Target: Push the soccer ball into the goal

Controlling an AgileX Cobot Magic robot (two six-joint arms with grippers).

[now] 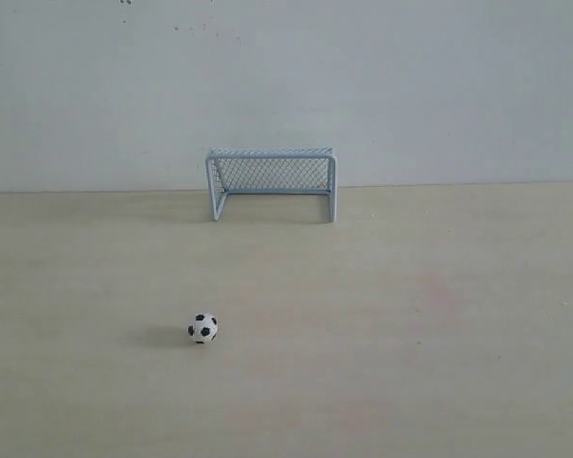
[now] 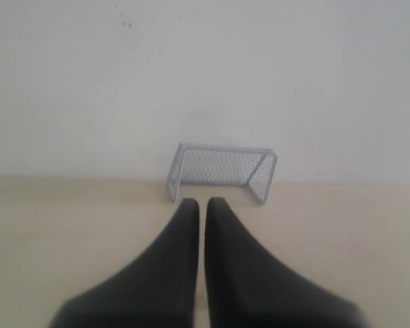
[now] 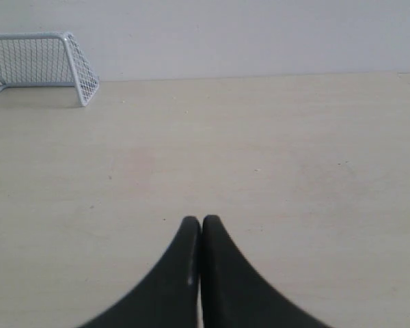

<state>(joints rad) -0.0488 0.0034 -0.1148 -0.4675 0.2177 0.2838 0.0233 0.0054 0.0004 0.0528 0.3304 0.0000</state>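
Two task items are resting on the pale table [image 1: 411, 334] in the exterior view. The goal [image 1: 271, 174] is standing upright at 12 o'clock, close against the wall [image 1: 286, 86], with its open mouth facing the camera. The soccer ball [image 1: 202, 328] is lying well apart from it, at roughly 7 o'clock of the goal, touching only the table. The left gripper [image 2: 202, 202] is holding its black fingers nearly together, a thin slit between them, gripping nothing and pointing toward the goal. The right gripper [image 3: 201, 220] is pressing its fingers together, likewise gripping nothing, above bare table.
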